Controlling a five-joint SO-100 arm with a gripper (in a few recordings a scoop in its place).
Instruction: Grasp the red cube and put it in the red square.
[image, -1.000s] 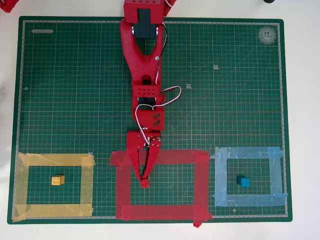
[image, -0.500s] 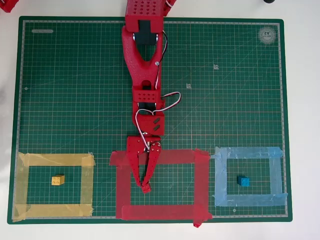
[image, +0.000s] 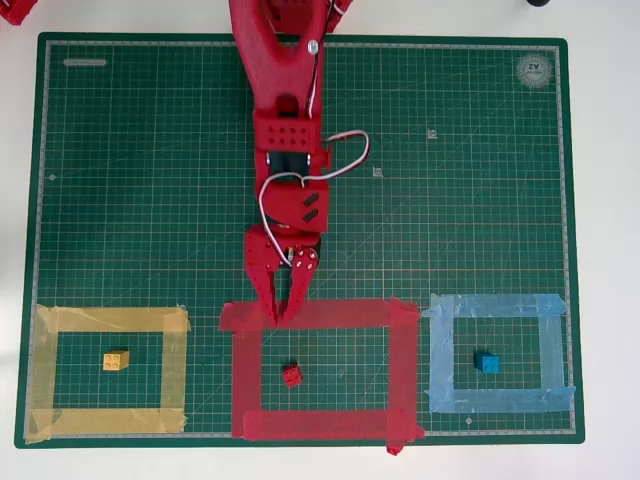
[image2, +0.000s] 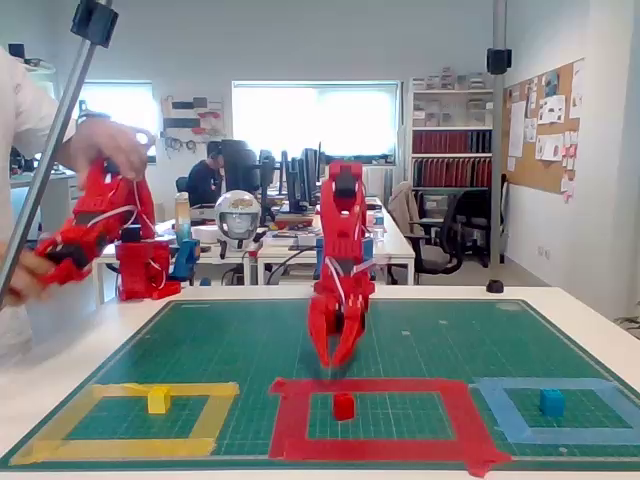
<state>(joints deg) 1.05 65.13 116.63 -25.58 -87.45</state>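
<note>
The cube (image: 292, 374) now lies free on the mat (image: 150, 200) inside the red square (image: 403, 370), no longer pinched at the fingertips as it was half a second ago. The gripper (image: 280, 318) has let go and pulled back to hang over the square's far tape strip, its jaws nearly together and holding nothing. I judge the placing done; only retreat remains.

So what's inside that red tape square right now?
Only the red cube, sitting on bare green mat inside the red square. The gripper hangs over the top strip, hiding a bit of tape.
</note>
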